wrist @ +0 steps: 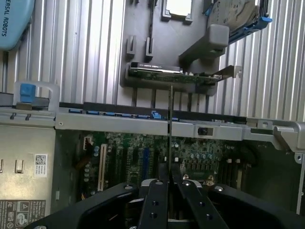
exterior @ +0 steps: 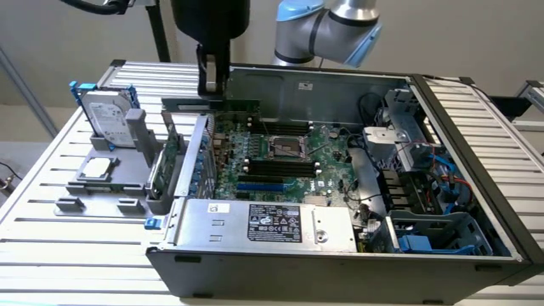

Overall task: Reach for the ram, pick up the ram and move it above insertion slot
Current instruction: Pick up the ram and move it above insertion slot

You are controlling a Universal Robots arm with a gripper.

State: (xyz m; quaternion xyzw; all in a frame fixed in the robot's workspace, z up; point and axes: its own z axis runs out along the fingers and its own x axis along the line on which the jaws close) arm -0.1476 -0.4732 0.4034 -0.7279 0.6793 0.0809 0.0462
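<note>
Surface: a table (exterior: 51, 159) of pale ribbed metal slats, running under everything in the exterior view.
Room: a plain light wall behind the table; a dark upright post stands at the back on the exterior view's left.
Computer case: one open dark case (exterior: 340, 261), lying on its side on the slats, its green motherboard (exterior: 285, 156) facing up.
Power supply: one silver box (exterior: 264, 223) with a printed label, at the near edge of the case in the exterior view.
Memory slots: dark parallel slots (exterior: 276, 169) on the motherboard; I cannot count them surely.
Grey holder: one grey fixture (exterior: 111, 185) on the slats at the exterior view's left of the case.
Hard drive: one silver drive (exterior: 111, 118) in a blue frame, standing upright in the holder.
Expansion card: one wider green card (exterior: 170, 153) standing on edge in the holder, just beside the case wall.
Robot arm: one arm with blue-capped joints (exterior: 327, 29) behind the case.
Gripper: one dark gripper (exterior: 213, 80), hanging over the back corner of the case at the exterior view's left.
Fingers: narrow, pinched on the thin edge of the ram; in the wrist view the two black fingers (wrist: 155, 200) press it from both sides.
Ram: one thin green stick (exterior: 225, 102), held level in the air above the motherboard's back edge, clear of the slots; edge-on in the wrist view (wrist: 170, 124).
</note>
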